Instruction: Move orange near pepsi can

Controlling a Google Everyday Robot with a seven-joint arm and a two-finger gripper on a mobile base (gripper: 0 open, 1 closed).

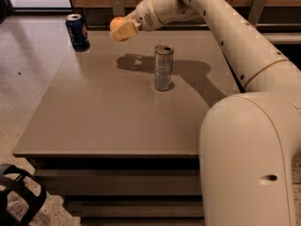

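Note:
The pepsi can [78, 32] is dark blue with a silver top and stands upright at the table's far left corner. My gripper [121, 29] hangs in the air above the far part of the table, a short way right of the can, shut on the orange [116, 23]. Only part of the orange shows between the pale fingers. Its shadow falls on the tabletop below, to the right of the pepsi can.
A taller silver-grey can [163, 67] stands upright near the table's middle. The grey table [108, 121] has its front edge near me. My white arm and base [249, 159] fill the right side. A dark object [16, 199] lies on the floor at lower left.

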